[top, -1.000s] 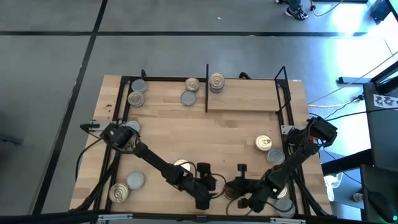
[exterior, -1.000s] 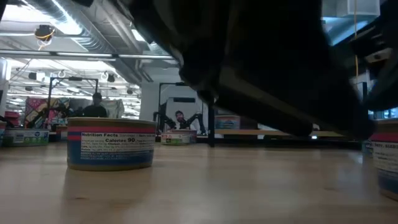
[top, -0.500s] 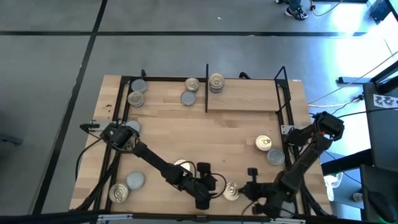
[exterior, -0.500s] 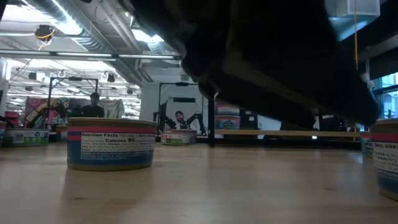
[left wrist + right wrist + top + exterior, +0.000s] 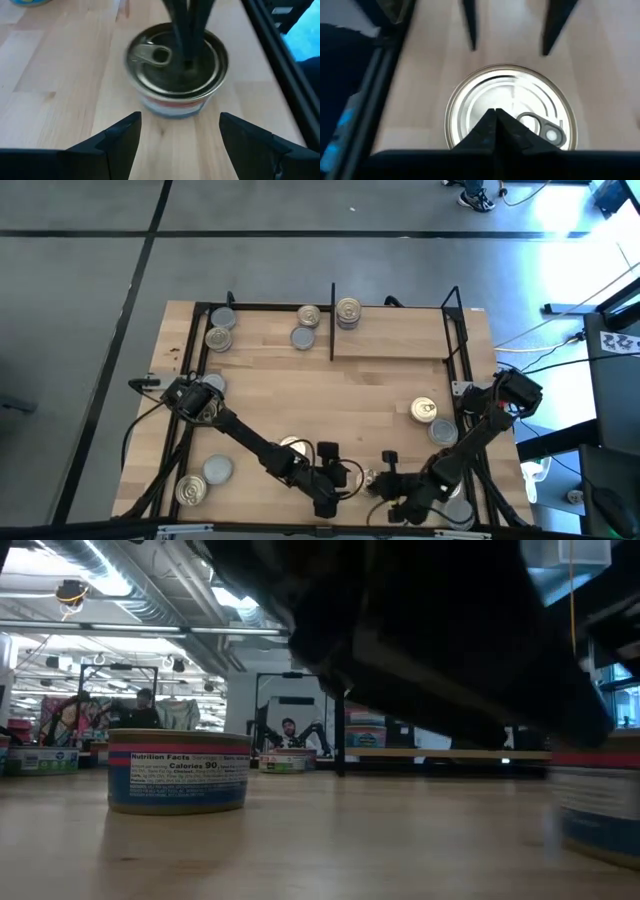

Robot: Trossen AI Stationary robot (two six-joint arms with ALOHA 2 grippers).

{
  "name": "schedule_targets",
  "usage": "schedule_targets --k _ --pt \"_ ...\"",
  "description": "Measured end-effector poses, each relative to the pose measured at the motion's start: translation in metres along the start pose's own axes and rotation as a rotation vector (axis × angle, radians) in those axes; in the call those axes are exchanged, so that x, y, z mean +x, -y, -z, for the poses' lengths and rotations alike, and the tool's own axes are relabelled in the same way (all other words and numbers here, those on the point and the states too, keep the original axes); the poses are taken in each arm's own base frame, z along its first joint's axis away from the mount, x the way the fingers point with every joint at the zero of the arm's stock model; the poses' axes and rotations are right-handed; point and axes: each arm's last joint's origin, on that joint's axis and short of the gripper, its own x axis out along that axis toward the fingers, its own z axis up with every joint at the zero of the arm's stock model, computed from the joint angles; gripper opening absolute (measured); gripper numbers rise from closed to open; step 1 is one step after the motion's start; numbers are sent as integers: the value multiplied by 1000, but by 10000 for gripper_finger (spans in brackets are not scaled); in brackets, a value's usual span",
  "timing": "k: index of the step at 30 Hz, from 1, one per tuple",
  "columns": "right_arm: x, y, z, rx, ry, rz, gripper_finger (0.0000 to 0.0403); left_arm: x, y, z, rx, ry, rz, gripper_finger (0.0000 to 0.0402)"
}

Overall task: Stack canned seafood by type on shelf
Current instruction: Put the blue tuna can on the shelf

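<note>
A gold pull-tab tin (image 5: 371,478) stands on the tabletop near the near edge, between my two grippers. My right gripper (image 5: 495,112) is shut, with its tips over the tin's lid (image 5: 485,100). My left gripper (image 5: 180,145) is open and low over the table just left of the tin (image 5: 175,65); its fingers stand off from the tin, facing it. The shelf (image 5: 390,345) runs along the far edge, with a black divider (image 5: 332,320). Several tins stand in its left bay, and a short stack (image 5: 348,311) stands right of the divider. My right gripper has its shut fingertips (image 5: 186,60) down on the middle of the gold lid (image 5: 200,75), beside the pull tab (image 5: 152,52). They come from above, slanting from the table's right. The tin stands upright on the table and shows motion blur.
Loose tins lie about the tabletop: two near the right rail (image 5: 425,410) (image 5: 443,432), one behind my left arm (image 5: 293,445), two at the near left corner (image 5: 218,470) (image 5: 190,491), and one by the left rail (image 5: 210,385). Black frame rails run along both sides.
My right gripper swung toward the table's right, uncovering the tin, then came back left over it with its fingers shut. In the low view the tin at the right is now blurred and larger than before. My left gripper kept still.
</note>
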Motion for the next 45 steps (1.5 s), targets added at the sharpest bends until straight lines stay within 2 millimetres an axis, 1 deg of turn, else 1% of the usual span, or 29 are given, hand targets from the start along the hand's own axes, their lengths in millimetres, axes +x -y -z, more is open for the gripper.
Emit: schedule_targets --k 6,11,13,16,19,20,22,24,26,29,31,34,36,42,45 --pt "14 21 -12 -44 4 90 10 -4 -3 3 1 -61 -23 265" --pt "25 43 -24 -84 -5 152 10 -22 -9 -3 -35 -130 -73 265" --pt "25 49 -28 -107 -7 164 10 -29 -12 -6 -24 -149 -105 265" --pt "10 53 -33 -143 -21 145 10 -39 -16 -9 -7 -169 -145 265" --pt "-23 51 -40 -132 -1 128 10 -42 -18 -11 6 -171 -164 265" --pt "-30 53 -38 -116 10 125 10 -41 -18 -11 21 -172 -164 265" --pt "-35 59 -27 -89 19 126 10 -40 -20 -11 48 -172 -163 265" --pt "-34 67 -15 -39 61 104 10 -36 -23 -14 39 -153 -163 265" --pt "-32 72 -7 25 159 54 10 -33 -27 -15 45 -152 -169 265" --pt "-24 83 12 77 250 5 10 -30 -33 -17 39 -148 -172 265" --pt "-21 90 19 116 309 -35 10 -29 -36 -18 33 -150 -175 265" --pt "-18 99 31 130 331 -33 10 -28 -39 -19 26 -153 -174 265" --pt "-18 102 31 140 344 -27 10 -27 -41 -19 25 -154 -174 265" --pt "-16 102 33 114 339 -18 10 -26 -45 -21 72 -153 -173 265" --pt "-11 102 36 103 324 -11 10 -25 -46 -22 68 -150 -175 265"
